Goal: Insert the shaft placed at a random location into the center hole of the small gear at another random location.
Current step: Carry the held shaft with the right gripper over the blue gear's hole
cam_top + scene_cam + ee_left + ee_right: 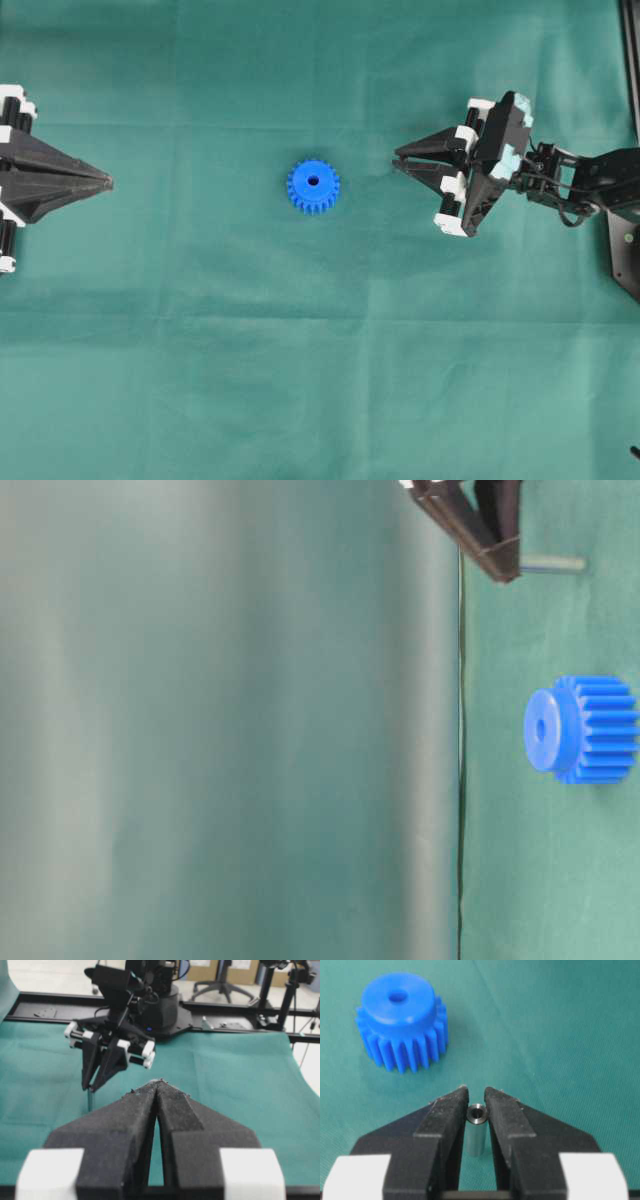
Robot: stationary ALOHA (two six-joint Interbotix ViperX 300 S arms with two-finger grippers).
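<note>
Right gripper (476,1097) closed on the shaft (476,1130), a short silvery pin standing upright between the fingertips (452,1105), hollow top end level with the tips, lower end hidden in the gap behind the jaws. Small gear (313,186) lying flat on the green cloth over the bench (200,380), hub up, center hole (313,182) open and dark, at about 9 o'clock from the right gripper in the overhead view and well apart from it. Nothing on the cloth between gripper tips and gear; only faint creases. In the right wrist view, gear at 11 o'clock from the pin, teeth and hub sharp, far cloth soft. Left gripper (105,183) at the left edge of the overhead view, at 9 o'clock from the gear, jaws pressed together to a point, holding nothing; arm behind it cut off by the frame. In the left wrist view, own fingers filling the lower half and blocking the gear completely; beyond them the right gripper pointing down with the pin a thin grey line below its tips. Table-level view turned sideways: gear at the right edge, partly cropped, pin poking out past the dark gripper tips near 12 o'clock; large left part blurred green, nothing legible. Office chair base (220,990) and black frame rails (50,1002) beyond the bench, out of focus.
</note>
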